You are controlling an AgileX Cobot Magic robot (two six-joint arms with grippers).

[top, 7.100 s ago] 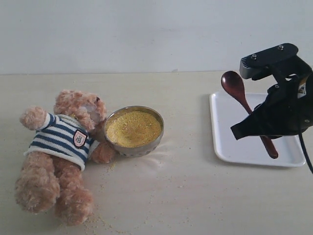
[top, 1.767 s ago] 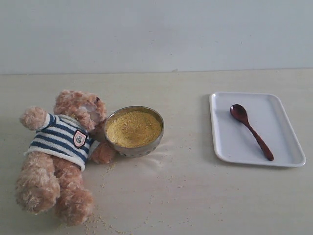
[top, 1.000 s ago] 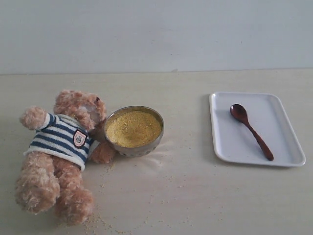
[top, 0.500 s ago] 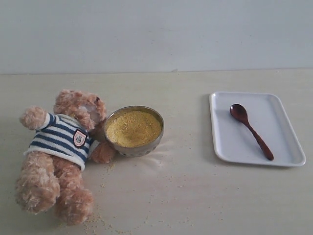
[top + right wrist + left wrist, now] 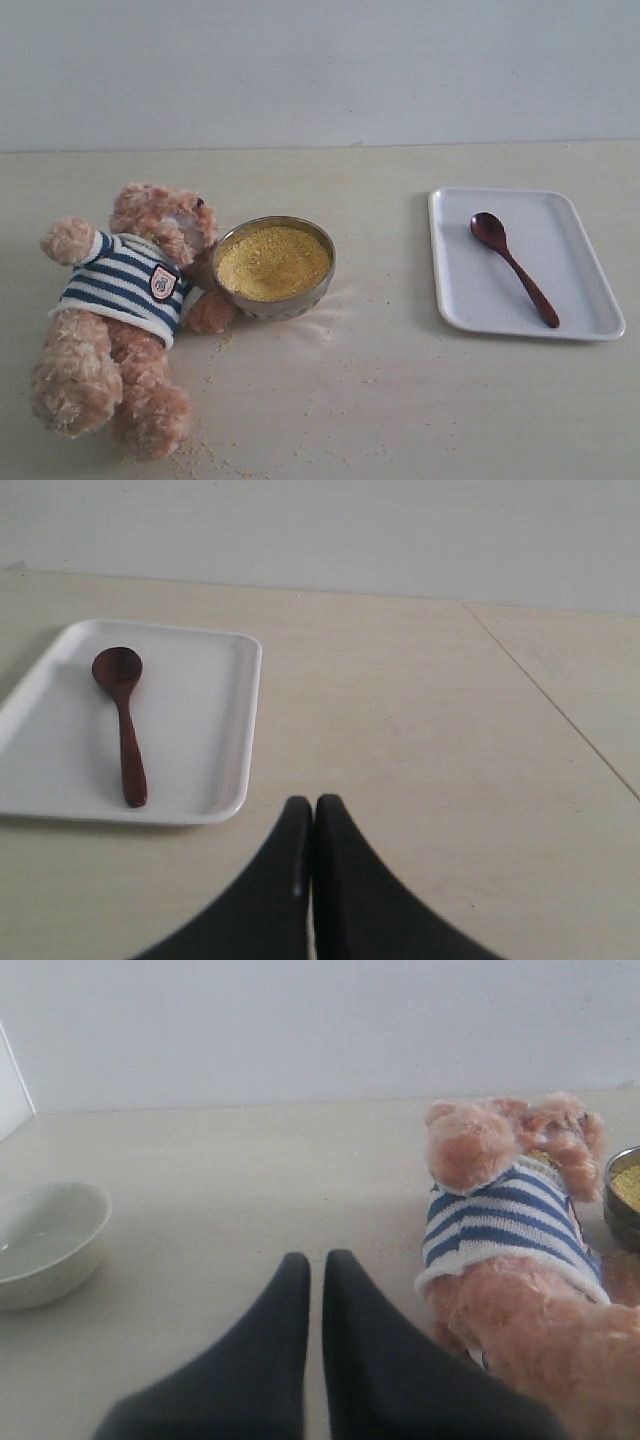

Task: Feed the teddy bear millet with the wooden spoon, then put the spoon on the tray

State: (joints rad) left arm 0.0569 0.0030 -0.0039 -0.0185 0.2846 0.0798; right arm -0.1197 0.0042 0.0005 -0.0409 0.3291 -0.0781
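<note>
My left gripper (image 5: 317, 1258) is shut. Its two black fingers sit side by side with only a thin line between them, and they hold nothing. My right gripper (image 5: 312, 800) is shut too, fingers pressed together, and it holds nothing.

The teddy bear (image 5: 125, 300) lies on its back on the table (image 5: 400, 400), over on my left side. It is fluffy and light brown, and it wears a sweater (image 5: 125, 280) with blue and white stripes and a little badge. Its head leans against a round metal bowl (image 5: 320, 285). One paw touches the bowl as well. The bowl is full of yellow millet (image 5: 272, 262). Some loose grains (image 5: 200, 455) lie on the table around the bear's feet and in front of the bowl.

The spoon (image 5: 522, 280) is dark red-brown and shiny. It lies flat on the white tray (image 5: 470, 290), over on my right side, well apart from the bowl. Its round end points toward the far wall and its handle slants toward the near edge of the tray.

Near my left fingers there is also a pale bowl (image 5: 45, 1240) on the table, well apart from the bear.
</note>
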